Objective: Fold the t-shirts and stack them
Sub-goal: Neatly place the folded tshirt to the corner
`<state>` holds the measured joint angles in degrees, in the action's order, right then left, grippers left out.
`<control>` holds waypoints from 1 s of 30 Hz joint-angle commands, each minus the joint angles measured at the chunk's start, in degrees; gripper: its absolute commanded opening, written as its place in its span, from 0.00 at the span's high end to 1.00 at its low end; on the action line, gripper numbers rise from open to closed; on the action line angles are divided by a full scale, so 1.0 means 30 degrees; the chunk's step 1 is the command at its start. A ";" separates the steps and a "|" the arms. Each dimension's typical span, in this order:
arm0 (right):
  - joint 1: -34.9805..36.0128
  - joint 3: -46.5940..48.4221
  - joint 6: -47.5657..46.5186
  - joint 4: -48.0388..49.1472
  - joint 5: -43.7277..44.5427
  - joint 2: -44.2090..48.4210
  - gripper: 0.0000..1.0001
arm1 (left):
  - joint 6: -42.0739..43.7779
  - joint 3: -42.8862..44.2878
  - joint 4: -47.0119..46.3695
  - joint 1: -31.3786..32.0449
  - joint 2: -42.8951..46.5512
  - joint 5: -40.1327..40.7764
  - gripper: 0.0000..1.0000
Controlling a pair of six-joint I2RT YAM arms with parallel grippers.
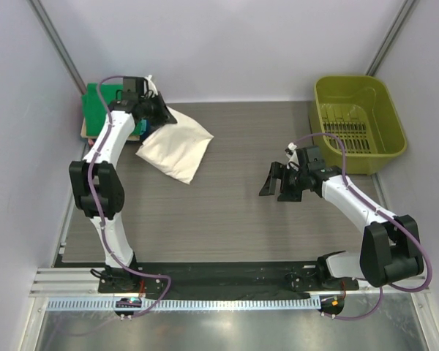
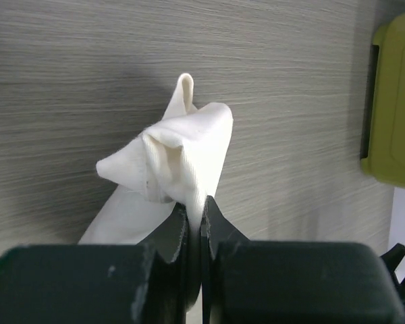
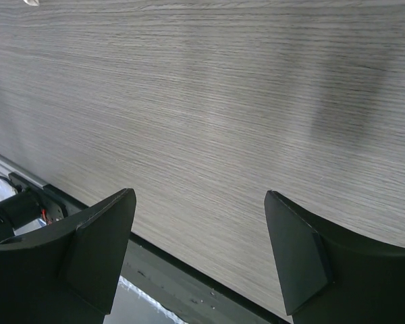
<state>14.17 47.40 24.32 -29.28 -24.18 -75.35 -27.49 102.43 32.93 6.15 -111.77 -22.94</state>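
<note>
Your left gripper pinches only a bunched edge of the shirt; it could slip or unfold. Your right gripper hangs apart.

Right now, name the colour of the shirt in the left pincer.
Plain cream shirt, no pattern, clamped in the left pincer; the left wrist view shows it best.

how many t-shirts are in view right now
4: a cream t-shirt pinched in the left gripper, a green t-shirt folded at the far-left corner, a tan and a blue t-shirt peeking out below it. More may hide under the arm.
</note>
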 commanded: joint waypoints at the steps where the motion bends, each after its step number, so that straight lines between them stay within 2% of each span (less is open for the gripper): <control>1: -0.0008 0.0549 0.0010 0.0297 -0.0522 0.0654 0.17 | 0.1484 0.2413 0.2615 -0.0496 0.0752 -0.0497 1.00; 10: 0.0021 0.0344 -0.0078 0.0296 -0.0581 0.1035 0.17 | 0.2482 0.9938 0.6337 -0.1844 -0.0916 -0.0147 1.00; 30: 0.0021 0.0286 -0.0108 0.0472 -0.0639 0.0596 0.17 | 0.0491 1.3345 0.3264 -0.5241 -0.0889 -0.1084 1.00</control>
<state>14.17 47.40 24.27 -29.26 -25.10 -73.87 -24.34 138.02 49.30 -7.68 -115.26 -23.75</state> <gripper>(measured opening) 0.832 0.036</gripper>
